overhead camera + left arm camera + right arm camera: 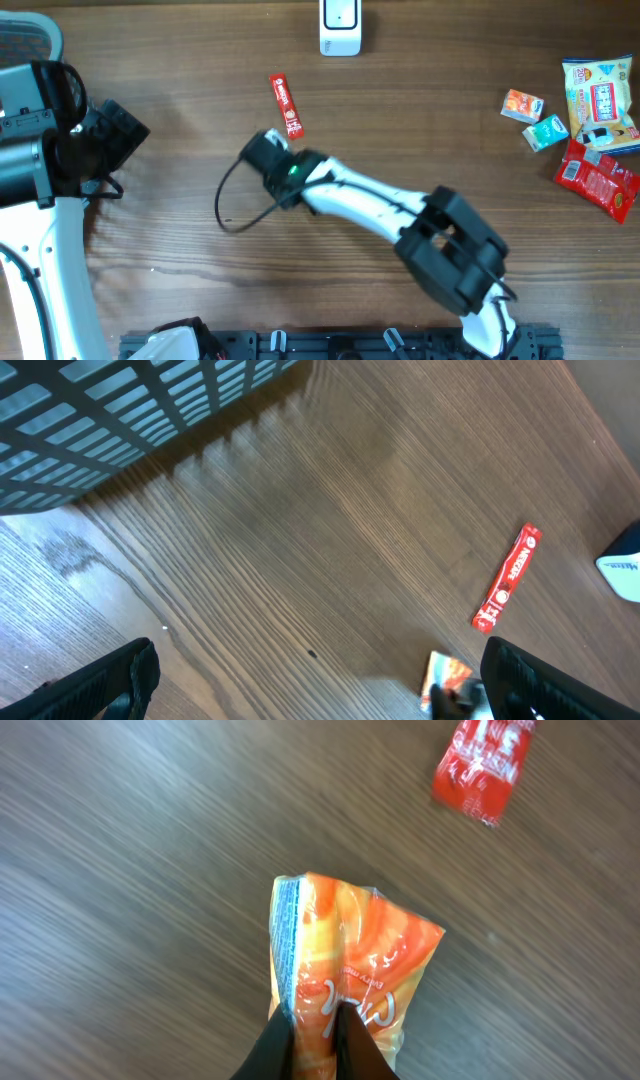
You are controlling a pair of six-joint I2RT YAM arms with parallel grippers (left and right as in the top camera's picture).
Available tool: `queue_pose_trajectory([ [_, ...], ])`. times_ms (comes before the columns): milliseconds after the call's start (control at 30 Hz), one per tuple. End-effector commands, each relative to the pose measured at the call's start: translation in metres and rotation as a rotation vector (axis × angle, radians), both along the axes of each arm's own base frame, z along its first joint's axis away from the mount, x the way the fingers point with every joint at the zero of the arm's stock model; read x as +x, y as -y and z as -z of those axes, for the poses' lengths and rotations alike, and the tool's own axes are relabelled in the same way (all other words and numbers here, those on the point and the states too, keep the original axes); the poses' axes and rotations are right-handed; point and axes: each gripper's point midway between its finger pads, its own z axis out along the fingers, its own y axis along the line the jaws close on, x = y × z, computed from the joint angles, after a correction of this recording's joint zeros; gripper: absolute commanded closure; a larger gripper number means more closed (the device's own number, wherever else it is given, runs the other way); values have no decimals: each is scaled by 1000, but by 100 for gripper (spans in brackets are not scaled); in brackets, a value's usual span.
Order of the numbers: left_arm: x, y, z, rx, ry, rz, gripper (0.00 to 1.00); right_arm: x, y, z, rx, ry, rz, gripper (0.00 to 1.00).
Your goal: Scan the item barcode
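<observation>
**Orange packet pinched mid-tabletop, clear run to the scanner**

The tabletop is mostly bare wood around me. Its right edge holds a cluster of snack packets, well apart from my work. At the middle of the back edge stands a white device, which I take for the scanner.

My right gripper is clenched on one end of the orange packet, near the middle of the tabletop and a little left. I cannot tell whether the packet is clear of the wood. It looks like a light, crinkly film pouch, soft and glossy, so I expect it to flop and slip. A pinch on the sealed end seems safest, as squeezing the body could crumple the barcode.

My left gripper is released, jaws wide, near the left edge and holding nothing.

The red stick sachet lies just behind the packet, towards the back edge. It is the one thing I might brush when carrying the packet to the scanner.
</observation>
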Motion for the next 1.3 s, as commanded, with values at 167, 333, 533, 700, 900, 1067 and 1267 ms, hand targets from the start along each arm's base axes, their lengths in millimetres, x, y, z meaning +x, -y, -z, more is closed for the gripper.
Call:
queue_pose_trajectory([
  [167,-1,-4,-3,11,9,-26,0,10,28,-78,852,-686,55,96],
  [333,-1,-4,-3,11,9,-26,0,-8,53,-45,987,-881,128,96],
  [533,-1,-4,-3,11,9,-26,0,-31,54,-18,1094,-1047,235,88],
  [700,-1,-4,-3,11,9,-26,0,-31,64,3,1073,-1040,359,95],
  [900,-1,-4,-3,11,9,-26,0,-3,92,13,1080,-940,464,59],
  [1067,-1,-4,-3,11,9,-26,0,19,142,47,918,-804,663,21],
  [1267,-1,-4,-3,11,9,-26,0,24,222,63,417,-626,763,22],
])
